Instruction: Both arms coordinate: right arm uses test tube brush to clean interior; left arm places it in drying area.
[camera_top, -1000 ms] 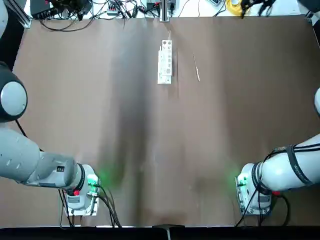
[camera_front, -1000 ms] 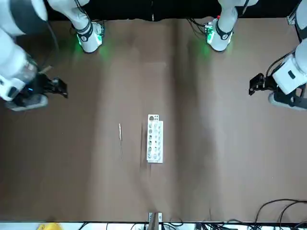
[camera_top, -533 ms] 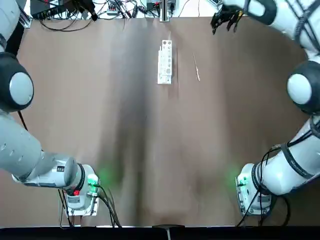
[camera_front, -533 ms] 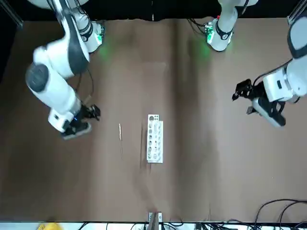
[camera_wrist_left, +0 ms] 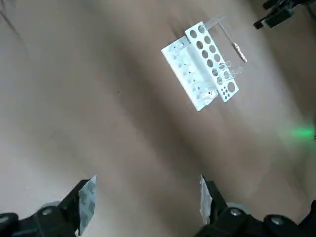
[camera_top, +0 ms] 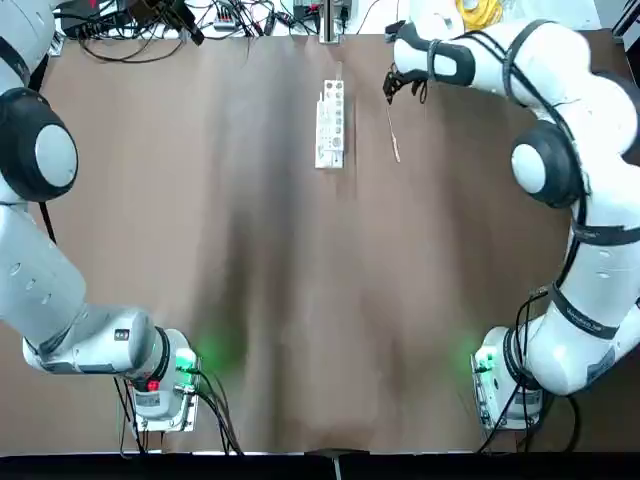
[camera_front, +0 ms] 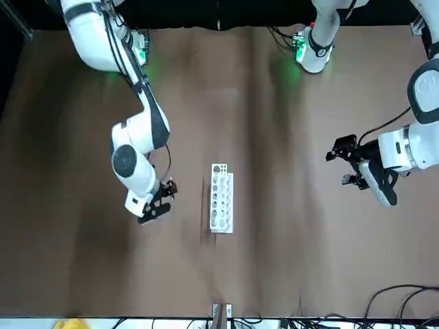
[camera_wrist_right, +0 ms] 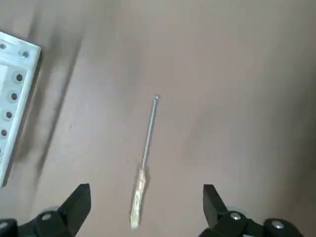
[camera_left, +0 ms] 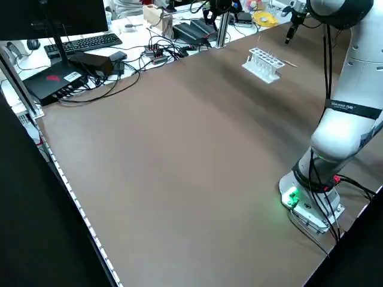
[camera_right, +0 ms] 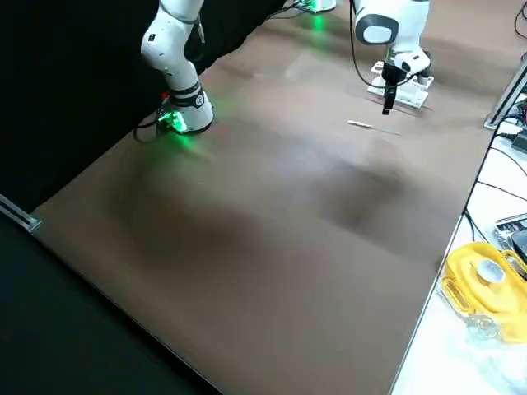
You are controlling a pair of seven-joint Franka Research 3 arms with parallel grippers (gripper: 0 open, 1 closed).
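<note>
Right gripper, claw spread and unladen above the test tube brush, rack to one side; step: approach, lowering and grasping presumably next.

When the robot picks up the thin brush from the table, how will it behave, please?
The brush is probably stiff, since it lies straight from end to end. It is likely light, being so thin. It may turn or slip in the right gripper, because it offers the open fingers only a narrow stick to hold.
</note>
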